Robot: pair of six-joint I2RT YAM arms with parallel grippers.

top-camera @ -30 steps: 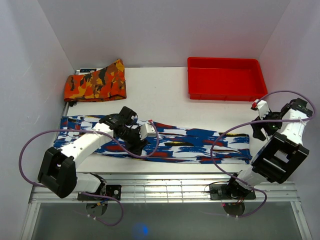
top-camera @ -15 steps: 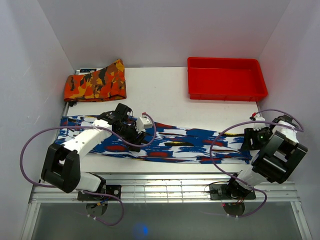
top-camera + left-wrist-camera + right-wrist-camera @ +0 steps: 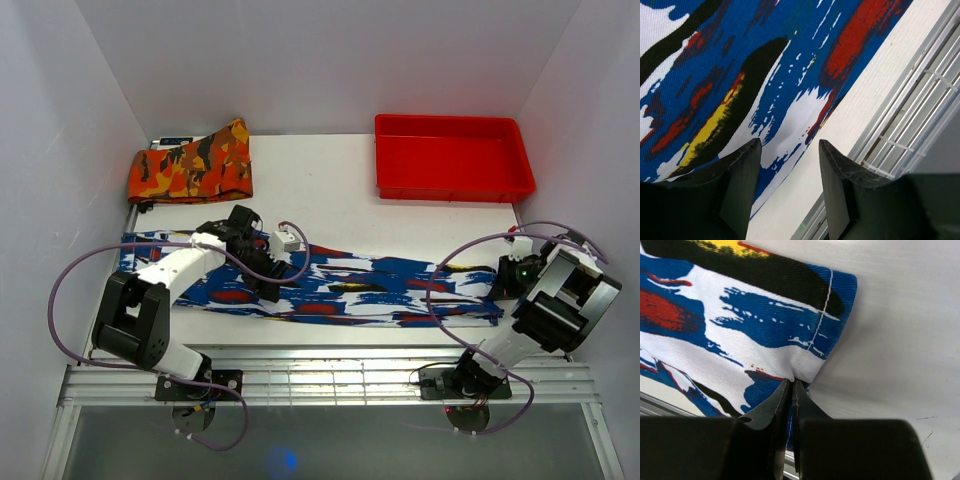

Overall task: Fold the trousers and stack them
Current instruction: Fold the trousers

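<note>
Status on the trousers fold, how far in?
Done: trousers are laid out long and flat, with no crosswise fold visible. In hand: right end effector is shut on the hem; left end effector is open just above the fabric near its front edge, gripping nothing. Left: the folds, then stacking.

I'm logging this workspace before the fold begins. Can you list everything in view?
trousers: one, royal-blue and white print with red patches, lying flat lengthwise along the table's near edge.
folded garment: one, orange, red and black camouflage, far left corner.
tray: one, red, far right.
table: one, white, under everything.
slatted rail: one, metal, in front of the table's near edge.
left gripper: one, black fingers, open over the left part of the trousers, by their near edge.
right gripper: one, black fingers, shut on the middle of the hem at the right end of the trousers.
</note>
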